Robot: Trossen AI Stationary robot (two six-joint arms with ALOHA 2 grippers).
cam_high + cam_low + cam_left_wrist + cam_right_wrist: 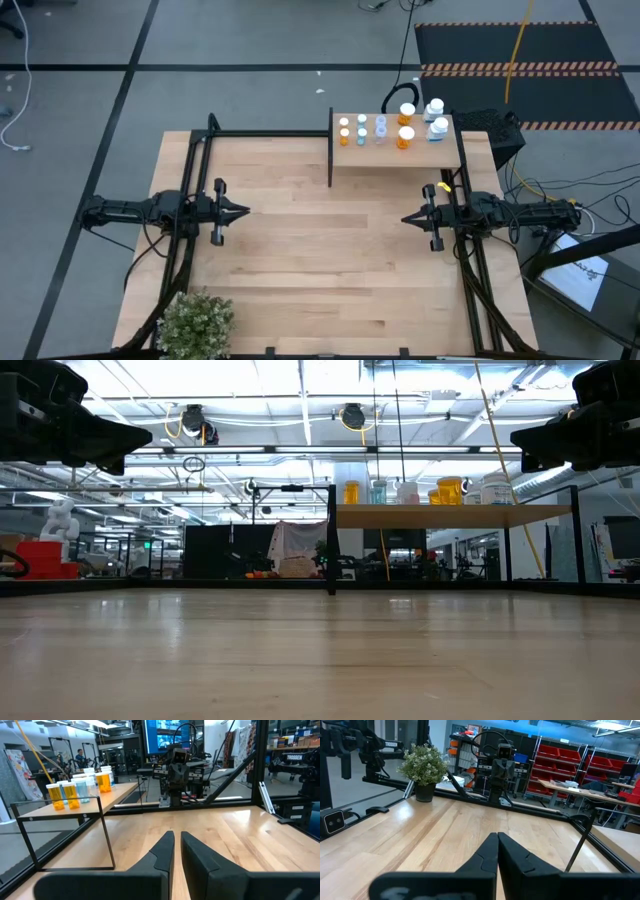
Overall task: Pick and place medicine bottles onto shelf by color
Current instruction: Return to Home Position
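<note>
Both arms sit at opp. sides of the table (320, 265), facing each other, grippers raised above the wood. Left gripper (243, 210) is at the left side, well apart from the shelf (372, 152); its fingers are drawn in to a thin slit w/ nothing between them. Right gripper (405, 217) is at the right side, near the shelf's front edge but not touching; its fingers are pressed together, also empty (its wrist view shows the tips meeting).

The shelf stands raised at the far right of the table, black upright edge on its left. The medicine bottles (380, 122) are all on it, ten in the high view, upright, in pairs front to back. From the black edge rightward: two small orange bottles (344, 137), two small pale blue bottles (362, 133), two small clear-ish ones, two larger orange bottles (405, 136), two larger pale bottles (438, 127) w/ white caps.

A potted plant (196, 318) sits at the near left corner
</note>
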